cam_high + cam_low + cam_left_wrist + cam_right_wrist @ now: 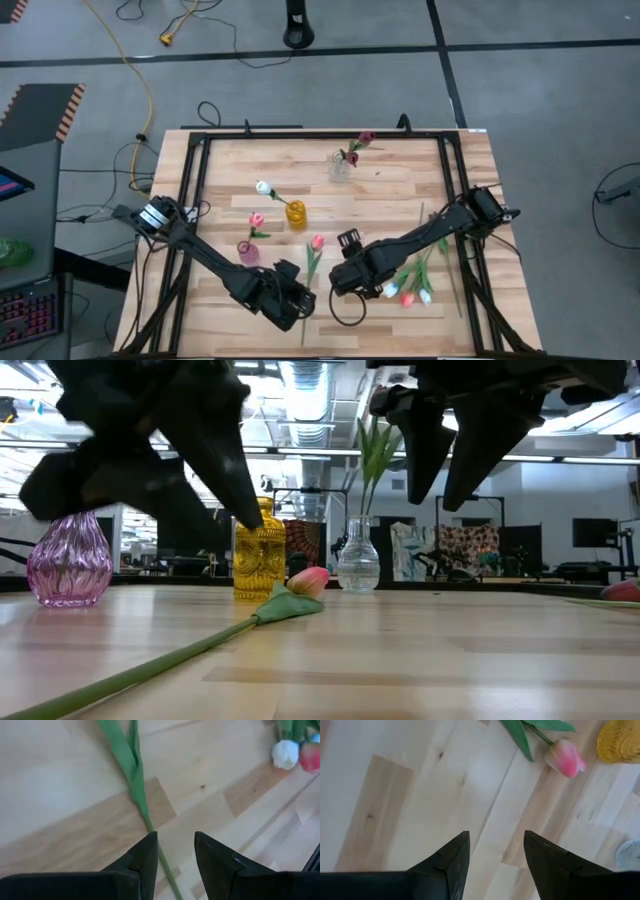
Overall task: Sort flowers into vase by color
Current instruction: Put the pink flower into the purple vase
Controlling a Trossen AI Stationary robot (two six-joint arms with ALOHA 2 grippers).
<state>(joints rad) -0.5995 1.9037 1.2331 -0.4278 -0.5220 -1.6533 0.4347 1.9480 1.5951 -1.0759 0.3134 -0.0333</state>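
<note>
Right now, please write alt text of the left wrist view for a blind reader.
The open left gripper hovers over a green tulip stem lying on the wooden table. A white tulip head and a pink one lie farther away.

Left gripper [172, 851], right gripper [495, 852] agape, empty

I count three vases on the table [400, 200]: a clear vase [340, 168] near the far edge, a yellow vase [296, 213] mid-table, and a purple vase [248, 252] toward the left edge. I make it two dark red tulips [358, 147] in the clear one, one white tulip [264, 187] in the yellow, one pink tulip [256, 219] in the purple. One loose pink tulip [317, 242] lies mid-table. Three more [406, 295] lie together near the front edge. Two arms.
</note>
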